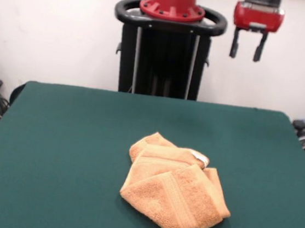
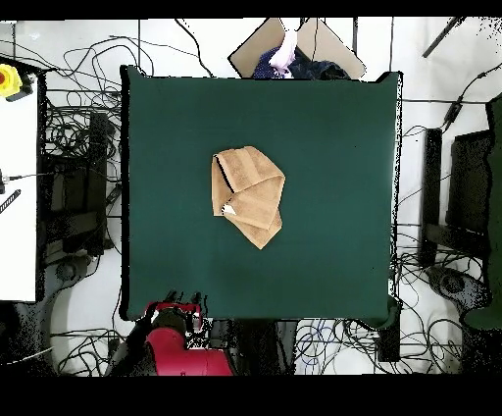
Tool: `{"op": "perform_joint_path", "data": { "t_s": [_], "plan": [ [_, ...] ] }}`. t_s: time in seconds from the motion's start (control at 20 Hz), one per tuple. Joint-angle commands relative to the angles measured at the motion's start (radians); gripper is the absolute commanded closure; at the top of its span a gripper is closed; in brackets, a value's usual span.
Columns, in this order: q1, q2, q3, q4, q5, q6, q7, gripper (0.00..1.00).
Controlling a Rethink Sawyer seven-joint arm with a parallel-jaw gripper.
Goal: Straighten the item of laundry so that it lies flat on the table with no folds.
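The orange-tan towel lies crumpled and folded over itself on the green table, a little right of centre and towards the front edge. Its white label shows at the upper right of the heap. In the overhead view the towel sits near the middle of the table, with the label at its lower left. My gripper hangs high above the table's far right side, well away from the towel, open and empty. In the overhead view the gripper is at the table's bottom left edge.
The black pedestal stands behind the table's far edge. A cardboard box with cloths in it is at the table's top edge in the overhead view. Cables lie on the floor around the table.
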Motion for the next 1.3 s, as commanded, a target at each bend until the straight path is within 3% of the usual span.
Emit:
{"op": "perform_joint_path", "data": {
  "t_s": [0.05,0.35,0.5,0.9,1.3],
  "plan": [
    [0.026,0.105,-0.012,0.002,0.014,-0.032,0.191,0.00],
    [-0.014,0.017,-0.073,-0.081,0.032,0.164,0.132,0.00],
    [-0.073,0.007,-0.041,-0.105,0.027,0.217,0.107,0.00],
    [-0.187,0.063,0.024,-0.148,-0.023,0.158,0.071,0.00],
    [-0.327,0.169,0.098,-0.121,-0.140,-0.017,0.066,0.00]
  ]
}}
